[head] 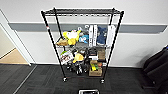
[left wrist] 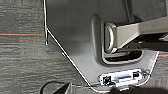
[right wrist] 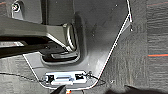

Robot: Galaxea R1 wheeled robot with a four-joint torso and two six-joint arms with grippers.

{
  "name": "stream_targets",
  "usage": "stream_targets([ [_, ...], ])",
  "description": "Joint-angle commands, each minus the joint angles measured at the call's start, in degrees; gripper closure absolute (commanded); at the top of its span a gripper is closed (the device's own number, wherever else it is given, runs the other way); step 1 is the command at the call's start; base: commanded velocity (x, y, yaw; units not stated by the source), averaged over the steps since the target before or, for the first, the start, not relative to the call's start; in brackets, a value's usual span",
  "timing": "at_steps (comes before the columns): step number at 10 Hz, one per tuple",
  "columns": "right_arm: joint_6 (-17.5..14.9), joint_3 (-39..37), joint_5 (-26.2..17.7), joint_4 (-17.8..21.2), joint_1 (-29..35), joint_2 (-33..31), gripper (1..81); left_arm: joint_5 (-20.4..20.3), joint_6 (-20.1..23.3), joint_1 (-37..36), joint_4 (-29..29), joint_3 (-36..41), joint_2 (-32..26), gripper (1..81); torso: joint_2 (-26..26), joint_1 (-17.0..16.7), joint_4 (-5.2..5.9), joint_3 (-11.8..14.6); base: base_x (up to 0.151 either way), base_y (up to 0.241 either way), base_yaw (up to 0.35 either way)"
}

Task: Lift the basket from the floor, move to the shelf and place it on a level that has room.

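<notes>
Below both wrists lies grey carpet floor (left wrist: 22, 62), crossed by a thin red line (left wrist: 21, 34), with the robot's own dark plate and jointed bar across most of each wrist view. Whether either gripper is spread or pressed together I cannot tell; neither wrist view gives the fingers plainly.

Outward from the arms, the head view looks forward and down at the shelf (head: 82, 45), which stands square ahead on its casters against a white wall (head: 140, 47). Its top level (head: 82, 11) looks flat and bare. The tier beneath carries a yellow toy (head: 72, 37), something blue and upright books (head: 93, 35); the lower tiers are crowded with more toys and a brown box (head: 95, 72). A dark shape (head: 157, 67) sits at the right edge, and tan wooden flooring (head: 13, 58) shows through an opening on the left.

I cannot make out the basket in these views, so which arm is nearer to it, and how its long axis runs, cannot be judged. What can be judged is that the shelf lies straight ahead, its long side across the robot's line, equally placed for both arms, and that the top level is the one with room.
</notes>
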Motion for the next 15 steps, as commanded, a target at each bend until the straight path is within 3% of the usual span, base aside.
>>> stream_targets([
  [1,0.15,4.33,-3.83,0.33,1.84,-3.24,1.0,3.63,-0.59,-2.26,-0.70,10.91,-7.68,1.0,-5.49,3.54,0.00,-5.17,0.000,0.000,0.000],
  [4,0.24,8.55,-3.83,0.50,4.04,-7.46,1.0,4.16,-0.77,-5.42,-5.88,15.75,-12.25,1.0,-10.80,6.91,0.00,-10.02,0.000,0.000,0.000],
  [5,0.24,10.81,-3.83,0.50,5.00,-8.85,1.0,4.25,-0.77,-6.82,-8.15,18.01,-13.64,1.0,-12.79,8.17,0.00,-6.55,0.000,0.000,0.000],
  [8,0.24,12.33,-4.62,1.56,8.43,-9.83,1.0,10.39,-0.77,-12.45,-11.94,19.27,-14.45,1.0,-17.18,11.08,0.00,-9.07,0.000,0.000,0.000],
  [13,0.15,12.06,-5.05,2.78,14.14,-10.44,1.0,12.86,-0.77,-19.57,-12.74,19.26,-14.19,1.0,-26.95,17.29,0.00,-9.26,0.000,0.000,0.000],
  [15,0.15,11.89,-7.35,4.02,16.52,-10.71,1.0,13.47,-0.77,-21.41,-12.83,19.26,-14.27,1.0,-30.97,19.82,0.00,-9.26,0.000,0.000,0.000],
])
